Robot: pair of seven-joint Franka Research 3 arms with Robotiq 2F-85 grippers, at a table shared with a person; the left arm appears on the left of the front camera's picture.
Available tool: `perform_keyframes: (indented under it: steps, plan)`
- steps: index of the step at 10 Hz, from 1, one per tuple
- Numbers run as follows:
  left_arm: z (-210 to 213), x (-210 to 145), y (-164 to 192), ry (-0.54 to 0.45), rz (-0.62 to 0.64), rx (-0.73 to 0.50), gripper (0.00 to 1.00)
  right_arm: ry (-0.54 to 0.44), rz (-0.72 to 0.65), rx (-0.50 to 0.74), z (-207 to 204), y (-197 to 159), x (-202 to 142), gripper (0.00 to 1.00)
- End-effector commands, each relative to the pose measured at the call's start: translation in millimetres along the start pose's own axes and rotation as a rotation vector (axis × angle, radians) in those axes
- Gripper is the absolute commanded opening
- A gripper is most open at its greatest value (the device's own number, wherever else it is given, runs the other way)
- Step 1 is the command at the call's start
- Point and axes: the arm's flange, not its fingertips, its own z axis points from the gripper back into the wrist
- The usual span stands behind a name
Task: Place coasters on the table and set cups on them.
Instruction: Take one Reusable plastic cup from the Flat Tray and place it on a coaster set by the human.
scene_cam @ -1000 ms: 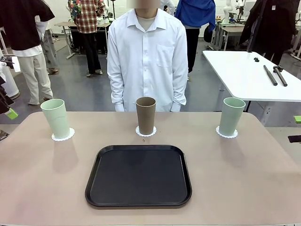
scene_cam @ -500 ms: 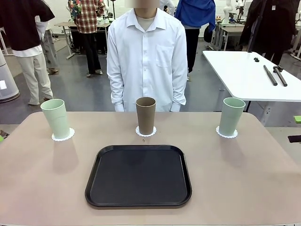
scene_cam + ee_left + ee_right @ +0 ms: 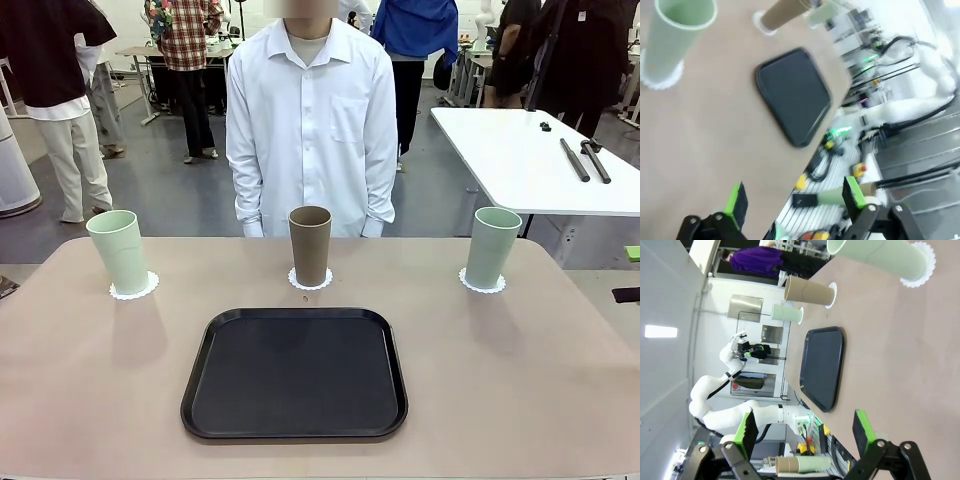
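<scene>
Cups point(image 3: 310, 245) number three, two mint and one brown, each on one of three coasters point(image 3: 134, 289); left gripper point(image 3: 795, 200) and right gripper point(image 3: 805, 432) both splayed, empty.

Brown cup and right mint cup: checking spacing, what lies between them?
Bare table between the brown cup and right mint cup, seen in the front view.
</scene>
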Motion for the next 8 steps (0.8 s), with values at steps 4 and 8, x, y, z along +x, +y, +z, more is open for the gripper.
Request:
perform_keyframes:
  steps: [4, 8]
  plan:
    - [51, -15, 79, -0.316, 0.107, -0.178, 1.00, -0.007, 0.006, 0.003, -2, 2, -4, 1.00]
    - [98, -29, 112, -0.377, 0.243, -0.075, 1.00, -0.007, 0.006, 0.003, -2, 2, -4, 1.00]
